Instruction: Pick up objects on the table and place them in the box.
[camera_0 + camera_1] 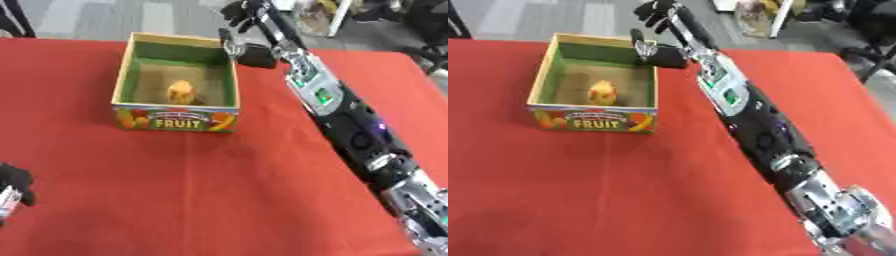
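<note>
Low at the left edge, only the left eye view shows the black left hand (pixel 12 189), cut off, fingers unreadable. Right hand (pixel 658 22), fingers spread, hovers beside the green-lined cardboard fruit box (pixel 130 65) holding 1 blurry yellow-orange fruit (pixel 181 92).

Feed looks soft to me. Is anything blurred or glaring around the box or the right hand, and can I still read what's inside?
Left eye view: soft overall; the box label still reads FRUIT, the yellow-orange object inside is a shapeless blob. Right eye view: the same softness; the right hand at the box's far corner is smeared, its fingers hard to separate. No glare on the red table. Left hand dark at the lower left edge.
</note>
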